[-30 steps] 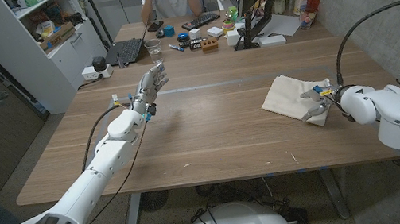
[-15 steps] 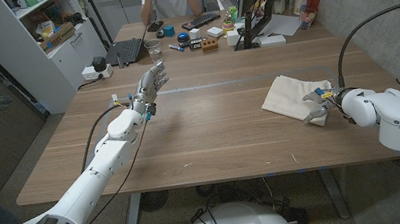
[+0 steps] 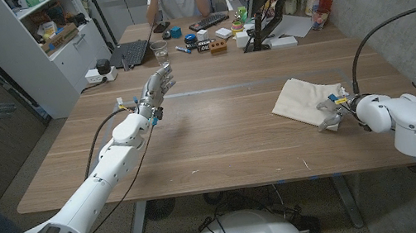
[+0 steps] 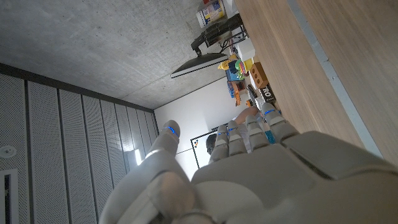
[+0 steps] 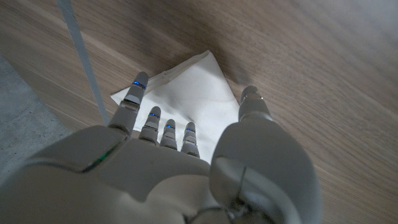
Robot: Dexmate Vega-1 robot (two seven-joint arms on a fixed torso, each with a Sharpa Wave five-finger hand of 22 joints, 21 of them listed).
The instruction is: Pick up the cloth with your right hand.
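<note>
Cloth [image 3: 303, 98]: beige, flat on desk [image 3: 227, 130], right side. Right hand [image 3: 331, 110], fingers [image 5: 166, 132] apart, has crept closer onto its near-right corner within the last second; grasp judged imminent, not yet made. Left hand [image 3: 158, 87]: fingers apart, raised, unchanged.

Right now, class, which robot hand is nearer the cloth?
Right. The right hand sits at the cloth's near edge; the left hand is raised far across the table.
</note>
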